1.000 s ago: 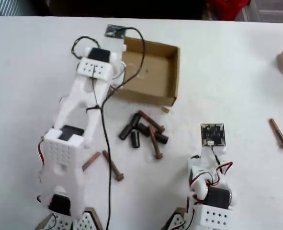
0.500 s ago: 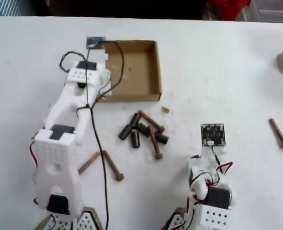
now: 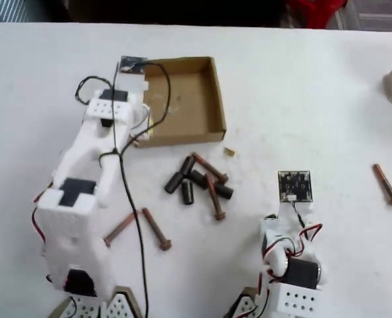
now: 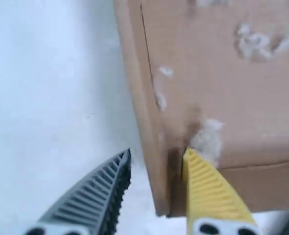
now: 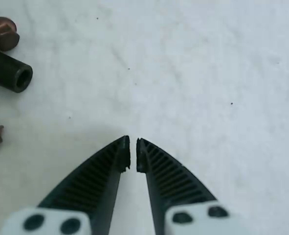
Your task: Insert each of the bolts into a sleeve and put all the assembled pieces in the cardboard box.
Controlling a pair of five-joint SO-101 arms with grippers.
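**Fingers: left pair astride the box wall, right pair nearly touching on nothing**

Left gripper [image 4: 156,156]: fingers part-open over a corner of the cardboard box [image 4: 222,73]. The yellow finger [image 4: 208,196] is inside the box, against the inner face of the wall. The grey finger [image 4: 98,193] is outside over the table, with a visible gap to the wall. It straddles the wall and does not look clamped.

Right gripper [image 5: 133,147]: black fingers [image 5: 98,181] are down to a thin slit with nothing between them. The tips sit over bare table. A black sleeve [image 5: 7,73] and a bolt head [image 5: 1,33] lie off to one side, clear of the tips.

High view:
- The box sits open side up on the far half of the table [image 3: 302,86]. The left arm [image 3: 83,192] stretches to its near corner on that arm's side, and a black cable [image 3: 132,199] runs along the arm.
- The heap [image 3: 197,182] lies just in front of the box: five black sleeves with two bolts among them. I can't tell if any bolt is seated in a sleeve.
- Two loose bolts [image 3: 154,230] lie beside the left arm, meeting at one end in a V.
- A single bolt [image 3: 386,184] lies far out on the right side, well apart from everything else.
- A small tan scrap [image 3: 229,152] lies between box and heap.
- The right arm [image 3: 288,265] is folded at the near edge, to the right of the heap.
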